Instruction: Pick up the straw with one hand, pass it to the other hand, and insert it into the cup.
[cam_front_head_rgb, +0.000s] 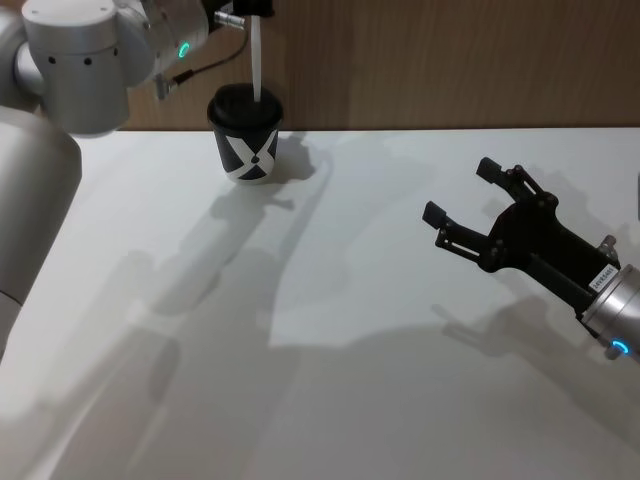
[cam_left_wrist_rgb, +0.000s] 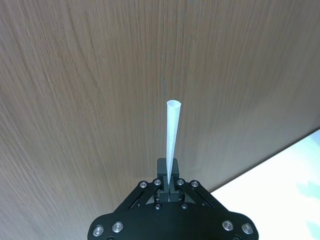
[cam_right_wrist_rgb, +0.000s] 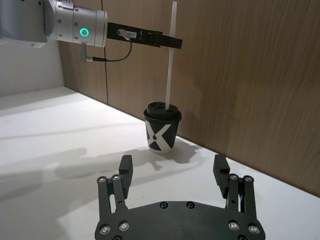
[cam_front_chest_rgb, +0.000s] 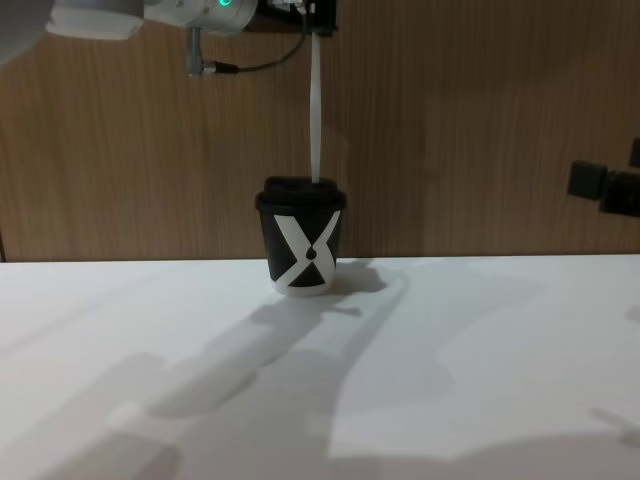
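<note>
Right wrist view: the straw (cam_right_wrist_rgb: 170, 60) is pinched upright near its top by the closed jaws of the left gripper (cam_right_wrist_rgb: 170, 42), its lower end entering the lid of the cup (cam_right_wrist_rgb: 161, 128). The cup is stood on the tabletop (cam_front_head_rgb: 330, 330) near the far edge, left of middle, by the wooden wall (cam_front_chest_rgb: 480, 120). The right gripper (cam_front_head_rgb: 461, 202) is held with jaws wide and empty over the right side, well apart from the cup.

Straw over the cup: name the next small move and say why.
Probably lower the left gripper a little farther. It is shut on the straw, which stands upright with its lower tip at the lid of the cup. The right gripper is open, off to the side.
</note>
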